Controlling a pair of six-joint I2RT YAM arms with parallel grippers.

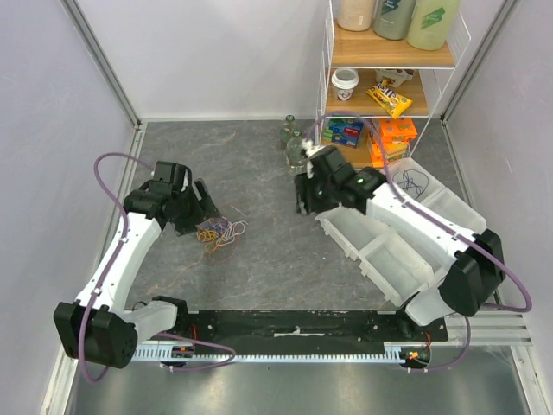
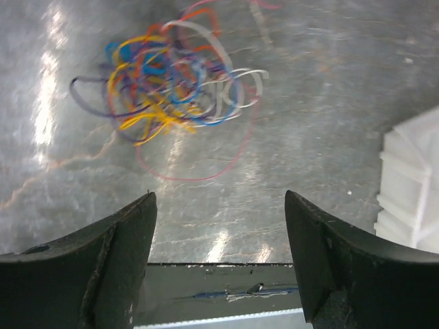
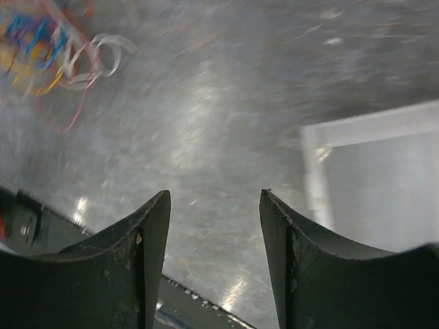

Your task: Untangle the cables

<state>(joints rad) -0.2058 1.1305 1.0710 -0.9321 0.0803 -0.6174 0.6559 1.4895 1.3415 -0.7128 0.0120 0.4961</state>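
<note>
The cables (image 1: 218, 232) lie as a small tangle of orange, blue, purple, yellow, white and red threads on the grey table. In the left wrist view the tangle (image 2: 175, 82) lies ahead of the fingers, with a thin red loop trailing toward them. My left gripper (image 1: 200, 212) is open and empty, just left of the tangle; in its wrist view (image 2: 219, 199) nothing is between the fingers. My right gripper (image 1: 304, 199) is open and empty, well right of the tangle. Its wrist view (image 3: 214, 195) shows the tangle (image 3: 48, 48) blurred at upper left.
A white divided bin (image 1: 393, 246) lies at the right, under the right arm; a loose blue wire (image 1: 415, 183) lies in its far compartment. A wire shelf (image 1: 389, 78) with snacks and bottles stands at the back right. A black rail (image 1: 294, 328) runs along the near edge.
</note>
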